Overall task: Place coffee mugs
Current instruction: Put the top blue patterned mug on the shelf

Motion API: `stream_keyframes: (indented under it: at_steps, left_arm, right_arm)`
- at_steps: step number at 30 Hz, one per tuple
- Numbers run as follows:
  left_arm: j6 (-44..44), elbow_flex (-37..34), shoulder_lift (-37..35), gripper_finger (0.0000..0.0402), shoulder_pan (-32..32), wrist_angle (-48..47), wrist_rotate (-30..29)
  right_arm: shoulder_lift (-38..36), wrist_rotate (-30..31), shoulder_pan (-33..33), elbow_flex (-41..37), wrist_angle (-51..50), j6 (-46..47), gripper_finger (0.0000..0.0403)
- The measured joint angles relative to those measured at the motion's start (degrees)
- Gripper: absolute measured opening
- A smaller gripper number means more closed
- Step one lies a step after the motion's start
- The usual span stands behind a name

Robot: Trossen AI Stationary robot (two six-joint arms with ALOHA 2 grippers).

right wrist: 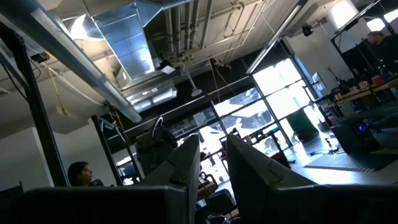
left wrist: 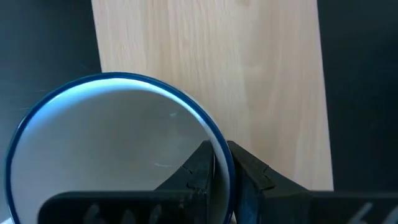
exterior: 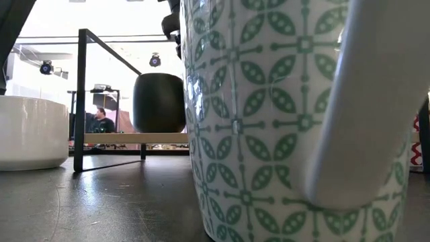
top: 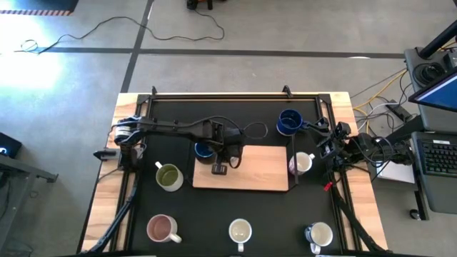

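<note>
My left gripper (top: 214, 151) (left wrist: 219, 149) is shut on a blue mug (top: 203, 150) (left wrist: 112, 149) with a white inside, at the far left corner of the light wooden board (top: 246, 171). The low view shows this mug as a dark shape (exterior: 159, 102) with its base level with the board's top. A second blue mug (top: 289, 121) stands behind the board and a pale one (top: 301, 164) to its right. The olive green mug (top: 169, 176) is left of the board. Pink (top: 163, 228), white (top: 240, 232) and another white mug (top: 319, 234) line the near edge. My right gripper (top: 330, 143) (right wrist: 212, 146) waits at the right edge, pointing up, with a narrow gap between its fingers. My left gripper holds the blue mug by its rim (left wrist: 225, 163), on the side toward the board. One finger is inside the mug and one outside, coming from above and pointing down. The mug is upright. Whether its base rests on the board I cannot tell.
A black frame (top: 214, 95) runs along the mat's far edge and sides. Most of the board's top is bare wood (left wrist: 249, 74). In the low view a green-patterned white mug (exterior: 269, 121) fills the foreground and a white one (exterior: 30, 131) sits at its left.
</note>
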Motion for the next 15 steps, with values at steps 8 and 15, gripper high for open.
stream_keyframes:
  at_steps: [8,15]
  left_arm:
    - [-0.5,0.0,0.0,0.002,-0.1,0.1,0.7]
    - [-1.9,0.0,0.1,0.0046,-0.4,0.9,1.0]
  right_arm:
    - [0.0,0.0,0.0,0.0,0.0,0.0,0.0068]
    - [0.0,0.0,0.0,0.0,0.0,0.0,0.0068]
